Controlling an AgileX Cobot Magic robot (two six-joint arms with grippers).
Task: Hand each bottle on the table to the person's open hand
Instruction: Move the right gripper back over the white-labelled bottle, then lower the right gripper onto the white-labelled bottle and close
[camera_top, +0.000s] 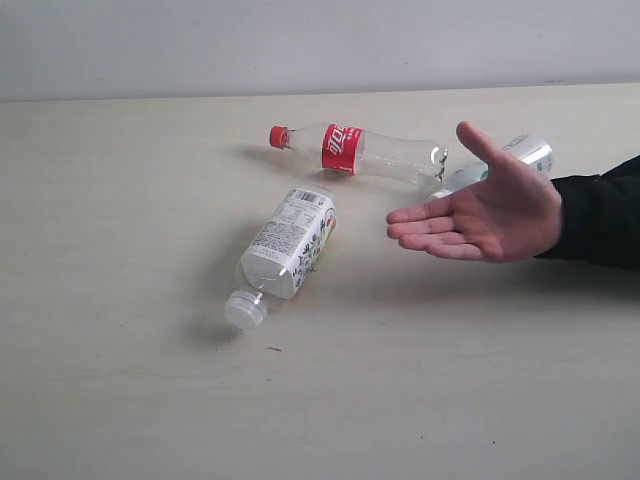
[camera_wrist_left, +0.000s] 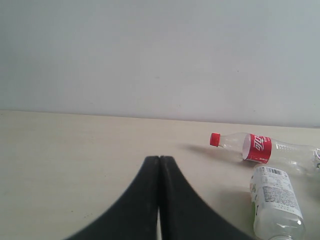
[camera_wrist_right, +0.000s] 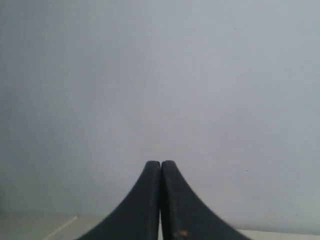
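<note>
Down on its side on the wide pale beige tabletop (camera_top: 120, 380), left of the middle in the exterior view: squat clear plastic bottle with white cap and white printed label (camera_top: 287, 247), long axis on a slant, cap toward the near edge, base pointing away to the far right. Just beyond and apart from it: slim clear bottle with red cap and red label (camera_top: 357, 152), also flat, cap to the left, base close by the thumb of the person's open hand (camera_top: 487, 207), held out from the right. Behind that hand, half hidden: third clear bottle with green-white label (camera_top: 527, 152). No fourth in sight. Left gripper (camera_wrist_left: 160, 167) clenched on nothing, both nearer bottles ahead of it in its wrist view. Right gripper (camera_wrist_right: 160, 170) likewise pressed shut and empty, facing only bare wall. Judged nearer to the white-capped bottle: left arm. Needs to open, then close across the slanted body, not along it.
</note>
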